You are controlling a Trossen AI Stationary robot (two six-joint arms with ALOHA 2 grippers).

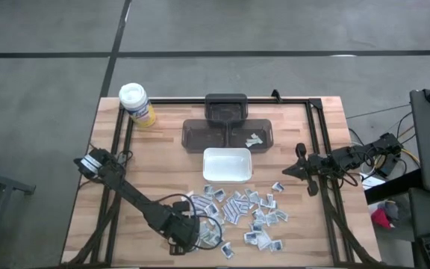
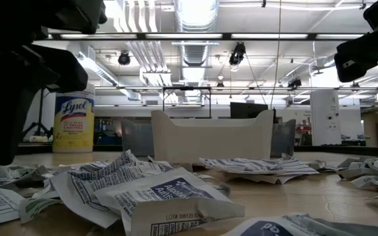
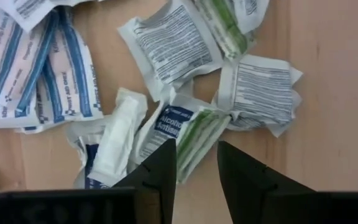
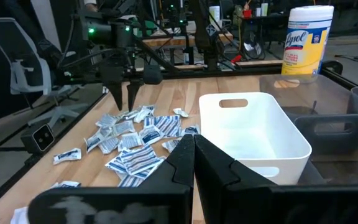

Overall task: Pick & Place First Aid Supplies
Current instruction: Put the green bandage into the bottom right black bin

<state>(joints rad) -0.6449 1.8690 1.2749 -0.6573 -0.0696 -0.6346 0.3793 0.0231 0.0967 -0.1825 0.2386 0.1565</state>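
The first aid supplies (image 1: 245,213) are small flat sealed packets, white and grey with blue print, scattered on the table's near half in front of the white tray (image 1: 228,152). My left gripper (image 1: 192,232) points down over the left end of the pile, open. Its fingers stand on either side of a greenish-printed packet (image 3: 194,134) that lies on other packets. From the right wrist view, the left gripper (image 4: 124,102) looks just above the packets (image 4: 135,140). My right gripper (image 1: 286,172) waits, shut, near the table's right edge, level with the tray.
The white tray (image 4: 291,124) stands at the table's middle. Behind it lies a dark translucent bin (image 1: 228,134) with a few packets (image 1: 256,140) inside. A yellow canister with white lid (image 1: 136,104) stands at the far left corner. Bare wood lies left of the pile.
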